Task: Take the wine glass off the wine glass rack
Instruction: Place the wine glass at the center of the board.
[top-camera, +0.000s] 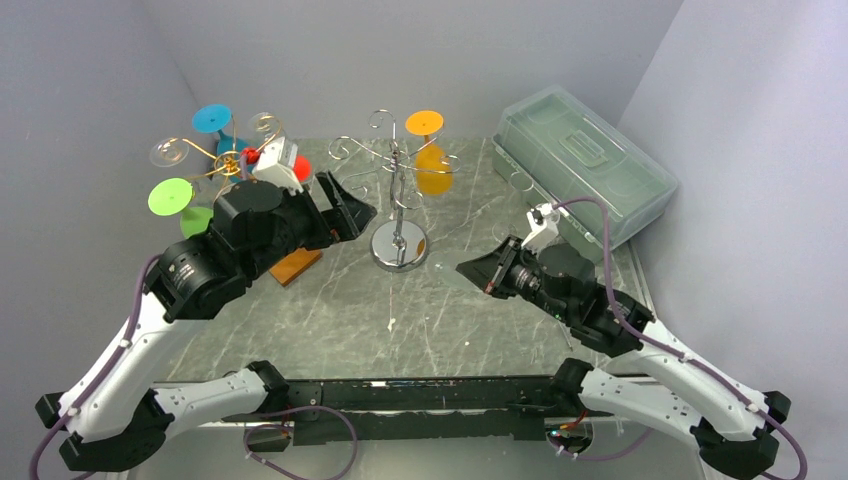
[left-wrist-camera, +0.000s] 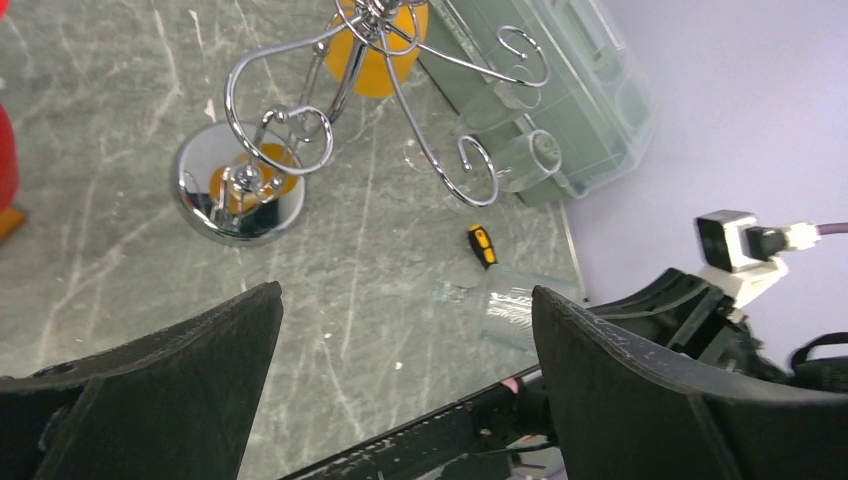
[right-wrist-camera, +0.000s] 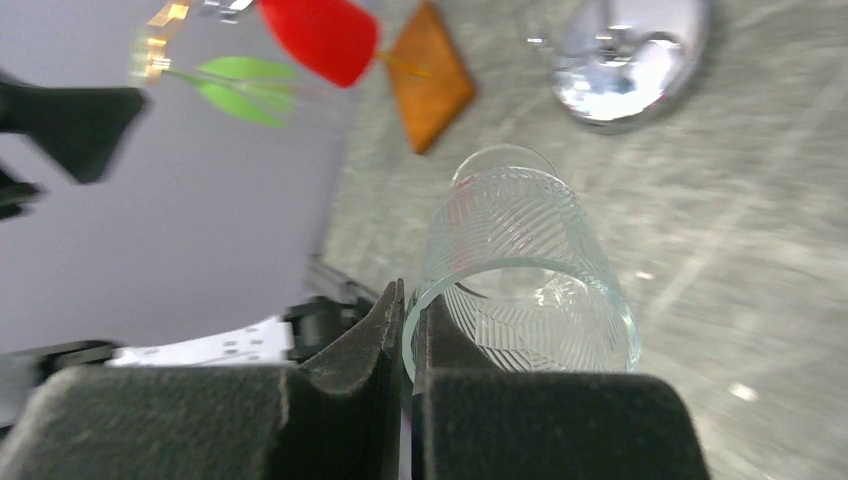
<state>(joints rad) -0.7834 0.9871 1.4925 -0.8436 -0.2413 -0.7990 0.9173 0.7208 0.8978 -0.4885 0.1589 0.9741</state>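
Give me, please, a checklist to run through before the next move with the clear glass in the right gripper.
1. Right gripper jaws shut on the rim of the clear glass: ok.
2. Glass apart from the chrome rack: ok.
3. Left gripper open, holding nothing: ok.
4. Table bare below the glass: cannot tell; a small yellow-and-black object lies nearby.
5. Thin rim pinch firm enough: cannot tell.

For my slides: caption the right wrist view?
Right gripper pinching the rim of a clear ribbed glass, chrome rack base beyond.
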